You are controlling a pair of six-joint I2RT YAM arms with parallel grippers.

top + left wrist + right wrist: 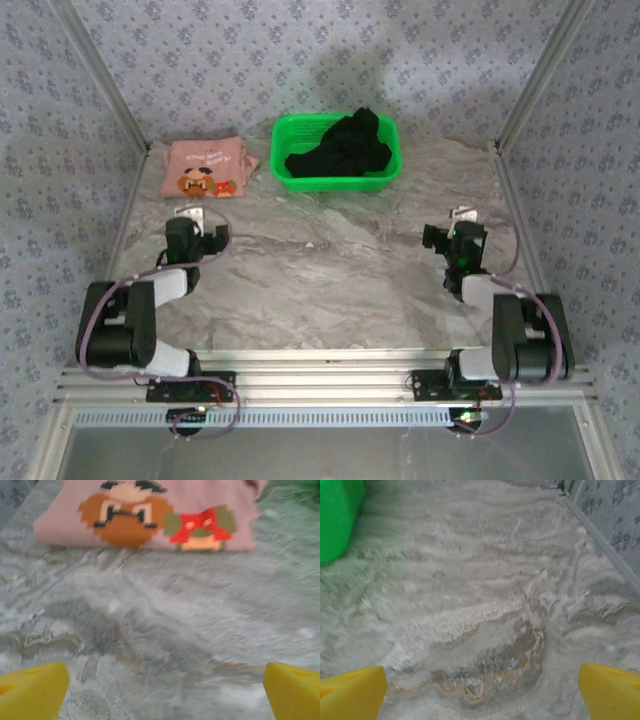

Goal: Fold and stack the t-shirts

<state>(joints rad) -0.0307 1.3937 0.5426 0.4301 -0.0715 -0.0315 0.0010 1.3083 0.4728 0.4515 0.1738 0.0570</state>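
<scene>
A salmon-pink t-shirt [205,167] with an orange-brown cartoon face lies folded at the table's back left; its print [125,515] shows ahead of my left gripper. The black t-shirt [345,148] sits crumpled inside the green basket [290,130] at the back centre. My left gripper [190,215] stands open just short of the pink shirt, its yellow fingertips [32,690] wide apart over bare marble. Off to the right, my right gripper [462,217] is open too, yellow fingertips [612,690] spread with nothing between them.
The marble tabletop [330,270] stretches between the two arms. Aluminium frame posts [105,95] and patterned walls close in the left and right sides. A corner of the green basket [335,517] shows at the left of the right wrist view.
</scene>
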